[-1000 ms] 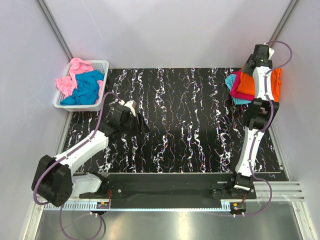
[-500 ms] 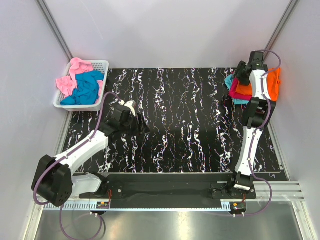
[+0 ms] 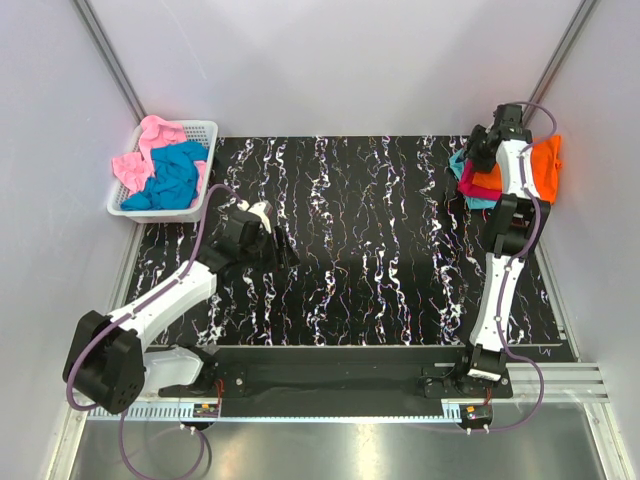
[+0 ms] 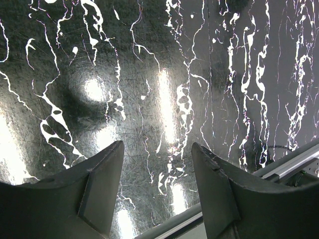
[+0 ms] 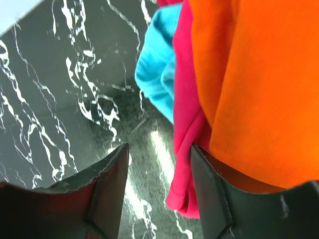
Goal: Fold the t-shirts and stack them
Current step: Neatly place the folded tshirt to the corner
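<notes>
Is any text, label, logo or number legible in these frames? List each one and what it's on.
No text is readable in any view.
Stacked t-shirts, basket t-shirts, white basket: plain, no print visible.
Marbled table: pattern only, no markings.
Small boards by the arm bases: too small to tell whether they carry any text.

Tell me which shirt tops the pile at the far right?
The orange t-shirt; the crimson-pink t-shirt and teal t-shirt only peek out beneath it.
</notes>
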`<state>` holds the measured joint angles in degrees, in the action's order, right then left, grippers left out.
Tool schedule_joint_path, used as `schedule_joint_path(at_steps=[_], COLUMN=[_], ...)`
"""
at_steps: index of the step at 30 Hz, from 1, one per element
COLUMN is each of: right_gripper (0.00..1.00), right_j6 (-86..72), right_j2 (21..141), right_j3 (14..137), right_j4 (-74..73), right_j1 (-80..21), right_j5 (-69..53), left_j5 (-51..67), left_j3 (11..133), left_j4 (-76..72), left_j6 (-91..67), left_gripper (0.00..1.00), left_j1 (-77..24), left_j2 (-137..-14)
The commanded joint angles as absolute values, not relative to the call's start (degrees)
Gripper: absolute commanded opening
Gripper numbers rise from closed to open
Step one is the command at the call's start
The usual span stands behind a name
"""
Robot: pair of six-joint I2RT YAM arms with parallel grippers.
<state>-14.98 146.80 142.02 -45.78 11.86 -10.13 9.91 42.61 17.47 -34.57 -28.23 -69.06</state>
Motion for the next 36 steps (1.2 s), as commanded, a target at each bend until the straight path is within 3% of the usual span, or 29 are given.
schedule_joint_path(at_steps=[1,10,14,15,27,36], right_gripper=[0.59,0.63,0.65,0.65,0.65,0.64], right_j6=[-12.8,-10.4,-11.0,-11.5,-16.7,-17.1], right_j2=[137.0,113.8,105.0,103.5,88.1,90.3], right_j3=[140.4,117.5,104.1,99.9,72.4,70.0], right_j4=[-46.2,-43.6,-39.4,-38.2,-27.2,-25.1], right_j1=[10.0,0.4,-4.7,-6.0,-17.7,-20.7], right_j5=[-9.2,-9.8,-18.2,-19.2,-15.8,-14.4], left_j5=[9.8,7.1,4.2,2.9,-7.1,-10.7], left_j3=[42.6,45.3,47.2,47.7,51.3,53.5], left_j4=[16.0,16.3,17.3,17.6,20.0,20.8], left_j6=[-34.8,-36.5,-34.6,-34.1,-30.5,-31.4], left_gripper=[0.62,0.62,0.65,0.99,0.99,0.99], left_j1=[-28.0,-28.1,-28.1,-28.2,-28.9,-29.1], left_j2=[-67.1,-65.4,-64.7,-64.6,-68.3,-71.2])
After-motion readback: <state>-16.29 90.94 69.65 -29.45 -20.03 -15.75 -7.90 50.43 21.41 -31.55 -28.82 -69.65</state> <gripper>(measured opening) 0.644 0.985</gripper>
